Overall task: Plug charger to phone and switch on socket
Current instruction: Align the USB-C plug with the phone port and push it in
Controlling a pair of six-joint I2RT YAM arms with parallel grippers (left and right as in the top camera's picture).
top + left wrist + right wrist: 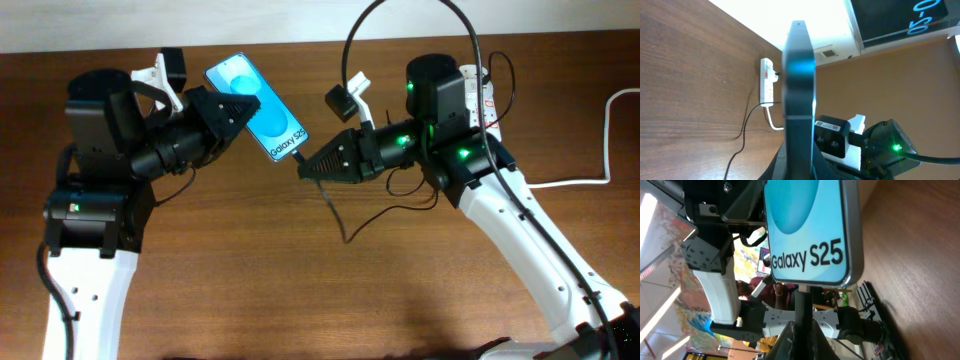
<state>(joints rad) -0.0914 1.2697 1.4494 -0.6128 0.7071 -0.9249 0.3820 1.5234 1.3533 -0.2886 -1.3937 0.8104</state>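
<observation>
Fingers of the left gripper [244,107] clenched on the phone [258,108], holding it off the table [300,290], screen up and tilted, left of centre toward the far side. Fingers of the right gripper [304,167] pinched on the charger [346,238] just behind its tip, which points at the phone's near-right short edge. Right wrist view: the black connector [802,305] runs straight up to the phone's bottom edge, below the "Galaxy S25" lettering, and touches it about mid-edge. Cannot tell whether it is seated in the port or only resting against the rim. Left wrist view: phone seen edge-on, upright in the grasp. Socket [487,95] lies far right, behind the right arm, red switches up, thick white cord [600,160] trailing off to the right. The black cable hangs below the right gripper and loops back under the right arm toward the socket; the plug end is too small to judge. Judgement: the step in hand is the insertion. To do it well, line the connector's axis up with the phone's long axis and push slowly and straight, with the left gripper bracing so the phone does not slide in its grasp. A sideways lean would likely skid the tip along the edge or jam it. The cable loop looks loose, so little drag is expected. The switch waits until the right gripper lets go.
</observation>
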